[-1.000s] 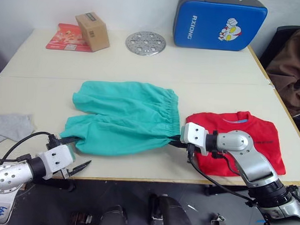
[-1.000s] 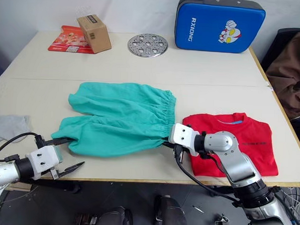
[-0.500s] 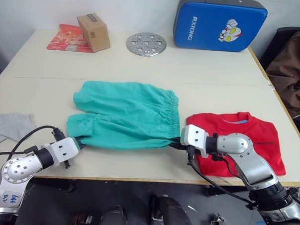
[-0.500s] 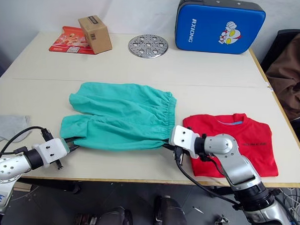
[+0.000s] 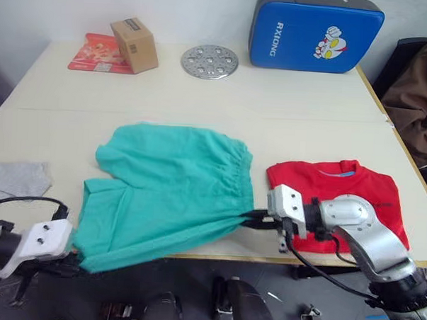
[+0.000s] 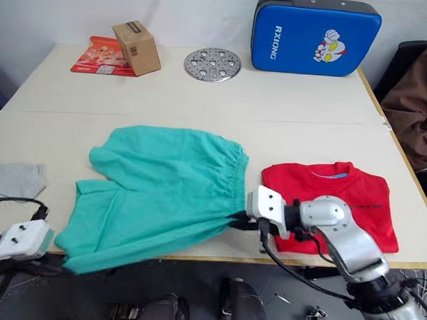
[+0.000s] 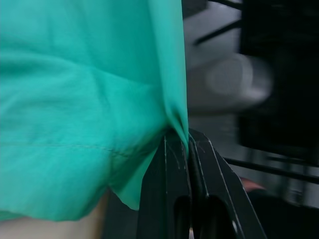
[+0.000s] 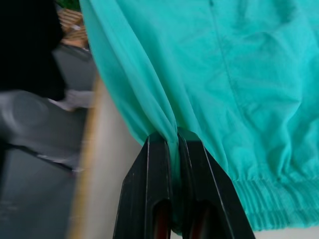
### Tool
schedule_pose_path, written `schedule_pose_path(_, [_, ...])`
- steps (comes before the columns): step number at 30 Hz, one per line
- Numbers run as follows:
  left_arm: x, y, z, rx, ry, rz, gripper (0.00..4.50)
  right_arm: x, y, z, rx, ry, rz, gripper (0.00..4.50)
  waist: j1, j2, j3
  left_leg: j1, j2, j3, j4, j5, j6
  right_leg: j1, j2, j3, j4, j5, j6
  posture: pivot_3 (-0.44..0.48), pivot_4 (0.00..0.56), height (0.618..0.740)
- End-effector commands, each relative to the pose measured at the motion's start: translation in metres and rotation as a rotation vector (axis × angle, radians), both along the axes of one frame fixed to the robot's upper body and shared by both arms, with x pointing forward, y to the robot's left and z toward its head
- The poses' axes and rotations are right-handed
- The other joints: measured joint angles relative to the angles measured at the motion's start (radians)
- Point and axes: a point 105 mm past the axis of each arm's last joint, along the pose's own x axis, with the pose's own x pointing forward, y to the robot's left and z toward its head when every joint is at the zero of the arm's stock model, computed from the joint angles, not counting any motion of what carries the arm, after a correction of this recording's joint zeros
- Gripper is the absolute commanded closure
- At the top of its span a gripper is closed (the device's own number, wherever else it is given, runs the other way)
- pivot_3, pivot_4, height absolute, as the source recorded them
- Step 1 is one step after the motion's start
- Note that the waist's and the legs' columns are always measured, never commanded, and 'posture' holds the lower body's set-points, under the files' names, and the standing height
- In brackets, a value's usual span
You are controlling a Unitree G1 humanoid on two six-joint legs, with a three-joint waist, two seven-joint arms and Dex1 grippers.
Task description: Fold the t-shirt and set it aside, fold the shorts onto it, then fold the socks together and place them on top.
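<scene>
1. The two head views look forward and down from above the near edge of the table [image 5: 202,89], taking in its whole top up to the far wall.
2. They share almost the same scene, the right eye shifted slightly sideways.
3. The left wrist view looks along the left hand [image 7: 188,149] from very close, onto the shorts [image 7: 75,99].
4. The right wrist view looks along the right hand [image 8: 175,144], equally close, onto the same shorts and the table's edge.
</scene>
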Motion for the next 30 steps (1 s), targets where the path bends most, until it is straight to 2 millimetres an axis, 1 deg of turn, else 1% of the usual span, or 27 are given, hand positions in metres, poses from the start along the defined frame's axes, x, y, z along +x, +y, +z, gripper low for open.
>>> schedule_pose_path(1, [0.011,0.011,0.020,0.013,-0.003,0.059,4.48,0.001,-0.019,0.023,0.021,-0.012,-0.082,4.50,0.002,0.000,0.000,-0.001,0.000,-0.001,0.001,0.000,0.001,0.000,0.000,0.000,-0.001,0.000,0.000,0.000,0.150,0.740])
schedule_pose_path(5, [0.045,0.009,0.037,-0.026,-0.132,0.091,4.48,0.005,-0.017,0.031,0.057,-0.020,-0.120,4.50,0.001,0.000,0.000,-0.003,0.000,-0.002,0.001,0.000,0.002,0.001,0.001,0.000,-0.004,-0.001,0.003,0.000,0.150,0.740])
schedule_pose_path(7, [0.069,0.006,0.042,-0.042,-0.218,0.089,4.48,0.012,-0.015,0.033,0.058,-0.042,-0.137,4.50,0.001,0.001,0.000,-0.003,0.000,-0.002,0.000,0.000,0.002,0.000,0.001,0.001,-0.003,-0.001,0.003,0.000,0.150,0.740])
schedule_pose_path(8, [0.089,0.003,0.047,-0.070,-0.301,0.099,4.48,0.021,-0.015,0.035,0.066,-0.066,-0.171,4.50,0.001,0.001,0.000,-0.002,0.000,-0.002,0.000,0.000,0.002,0.000,0.001,0.001,-0.003,0.000,0.002,0.000,0.150,0.740])
schedule_pose_path(9, [0.114,-0.001,0.056,-0.106,-0.404,0.128,4.48,0.033,-0.015,0.039,0.081,-0.097,-0.217,4.50,0.001,0.001,0.000,-0.003,0.000,-0.002,-0.001,0.000,0.001,0.000,0.001,0.001,-0.002,0.001,0.002,0.000,0.150,0.740])
schedule_pose_path(11, [0.171,-0.009,0.085,-0.173,-0.654,0.219,4.48,0.064,-0.016,0.056,0.139,-0.168,-0.337,4.50,0.002,-0.001,0.000,-0.007,-0.001,-0.002,0.000,0.001,0.001,0.001,0.001,0.001,-0.001,0.002,0.003,0.000,0.150,0.740])
schedule_pose_path(12, [0.204,-0.009,0.113,-0.201,-0.837,0.308,4.48,0.086,-0.021,0.073,0.188,-0.224,-0.430,4.50,0.004,-0.002,0.000,-0.008,-0.001,-0.002,0.001,0.002,0.000,0.000,0.001,0.001,-0.001,0.003,0.002,0.000,0.150,0.740])
schedule_pose_path(13, [0.229,-0.009,0.145,-0.235,-0.993,0.393,4.48,0.106,-0.027,0.093,0.238,-0.282,-0.524,4.50,0.004,-0.005,0.000,-0.008,-0.001,-0.002,0.003,0.006,-0.004,0.001,0.001,0.001,0.000,0.005,0.003,0.000,0.150,0.740])
schedule_pose_path(14, [0.247,-0.006,0.182,-0.264,-1.166,0.492,4.48,0.125,-0.035,0.116,0.290,-0.360,-0.618,4.50,0.004,-0.011,0.004,-0.008,-0.001,-0.002,0.006,0.007,-0.003,-0.001,0.001,0.000,0.001,0.007,0.003,0.000,0.150,0.740])
schedule_pose_path(15, [0.256,-0.001,0.220,-0.315,-1.313,0.596,4.48,0.140,-0.045,0.141,0.345,-0.453,-0.706,4.50,0.001,-0.014,0.005,-0.011,-0.001,-0.001,0.007,0.010,-0.002,-0.005,-0.001,-0.001,0.002,0.011,0.002,0.000,0.150,0.740])
schedule_pose_path(16, [0.255,0.005,0.260,-0.389,-1.445,0.694,4.48,0.151,-0.060,0.178,0.412,-0.608,-0.804,4.50,-0.004,-0.016,0.005,-0.017,-0.002,0.000,0.008,0.012,-0.002,-0.011,-0.002,-0.001,0.002,0.013,0.001,0.000,0.150,0.740])
schedule_pose_path(17, [0.248,0.011,0.297,-0.439,-1.570,0.777,4.48,0.153,-0.077,0.221,0.494,-0.802,-0.889,4.50,-0.010,-0.016,0.005,-0.024,-0.002,0.003,0.009,0.013,-0.002,-0.018,-0.003,0.000,0.006,0.014,0.001,0.000,0.150,0.740])
schedule_pose_path(18, [0.238,0.015,0.326,-0.500,-1.650,0.829,4.48,0.144,-0.088,0.258,0.574,-0.966,-0.922,4.50,-0.012,-0.015,0.006,-0.032,-0.002,0.006,0.010,0.013,-0.002,-0.028,-0.003,0.001,0.006,0.015,0.001,0.000,0.150,0.740])
schedule_pose_path(19, [0.227,0.018,0.348,-0.564,-1.704,0.856,4.48,0.134,-0.094,0.286,0.617,-1.094,-0.924,4.50,-0.015,-0.014,0.006,-0.038,-0.003,0.009,0.009,0.013,-0.001,-0.036,-0.003,0.002,0.007,0.015,0.001,0.000,0.150,0.740])
schedule_pose_path(20, [0.220,0.018,0.361,-0.604,-1.731,0.858,4.48,0.127,-0.095,0.300,0.627,-1.171,-0.909,4.50,-0.017,-0.013,0.006,-0.043,-0.003,0.013,0.006,0.013,-0.002,-0.045,-0.003,0.002,0.007,0.015,0.001,0.000,0.150,0.740])
schedule_pose_path(21, [0.215,0.016,0.368,-0.611,-1.745,0.825,4.48,0.121,-0.092,0.309,0.630,-1.219,-0.877,4.50,-0.018,-0.012,0.005,-0.043,-0.006,0.015,0.003,0.014,-0.003,-0.048,-0.003,0.001,0.007,0.015,0.001,0.000,0.150,0.740])
schedule_pose_path(22, [0.212,0.014,0.371,-0.598,-1.748,0.783,4.48,0.117,-0.087,0.312,0.634,-1.226,-0.846,4.50,-0.019,-0.011,0.005,-0.040,-0.009,0.015,0.001,0.014,-0.003,-0.048,-0.003,0.000,0.008,0.012,-0.003,0.000,0.150,0.740])
schedule_pose_path(23, [0.211,0.012,0.369,-0.568,-1.746,0.746,4.48,0.116,-0.083,0.312,0.639,-1.215,-0.816,4.50,-0.021,-0.011,0.005,-0.036,-0.009,0.015,0.001,0.014,-0.003,-0.047,-0.003,-0.002,0.013,0.010,-0.005,0.000,0.150,0.740])
schedule_pose_path(24, [0.211,0.013,0.363,-0.546,-1.720,0.707,4.48,0.115,-0.076,0.306,0.638,-1.189,-0.783,4.50,-0.024,-0.011,0.005,-0.029,-0.009,0.015,0.000,0.014,-0.003,-0.044,-0.002,-0.003,0.017,0.009,-0.005,0.000,0.150,0.740])
schedule_pose_path(25, [0.213,0.015,0.355,-0.522,-1.692,0.680,4.48,0.116,-0.068,0.296,0.626,-1.143,-0.748,4.50,-0.027,-0.011,0.005,-0.025,-0.009,0.015,0.000,0.014,-0.003,-0.041,-0.002,-0.005,0.019,0.008,-0.006,0.000,0.150,0.740])
schedule_pose_path(26, [0.214,0.018,0.345,-0.484,-1.668,0.659,4.48,0.118,-0.059,0.282,0.610,-1.069,-0.709,4.50,-0.029,-0.011,0.005,-0.021,-0.009,0.014,-0.001,0.013,-0.005,-0.035,-0.002,-0.005,0.016,0.003,-0.006,0.000,0.150,0.740])
schedule_pose_path(28, [0.218,0.029,0.312,-0.393,-1.576,0.605,4.48,0.119,-0.036,0.243,0.540,-0.946,-0.624,4.50,-0.033,-0.010,0.006,-0.015,-0.009,0.014,-0.013,0.008,-0.014,-0.035,-0.002,-0.004,0.015,-0.001,-0.007,0.000,0.150,0.740])
schedule_pose_path(29, [0.220,0.036,0.295,-0.343,-1.528,0.589,4.48,0.119,-0.025,0.219,0.500,-0.870,-0.589,4.50,-0.037,-0.010,0.006,-0.014,-0.009,0.015,-0.013,0.009,-0.014,-0.035,-0.002,-0.003,0.017,-0.001,-0.007,0.000,0.150,0.740])
schedule_pose_path(30, [0.220,0.044,0.265,-0.273,-1.437,0.536,4.48,0.116,-0.013,0.190,0.452,-0.789,-0.544,4.50,-0.040,-0.010,0.007,-0.013,-0.009,0.015,-0.007,0.009,-0.015,-0.035,-0.003,-0.002,0.023,-0.001,-0.007,0.000,0.150,0.740])
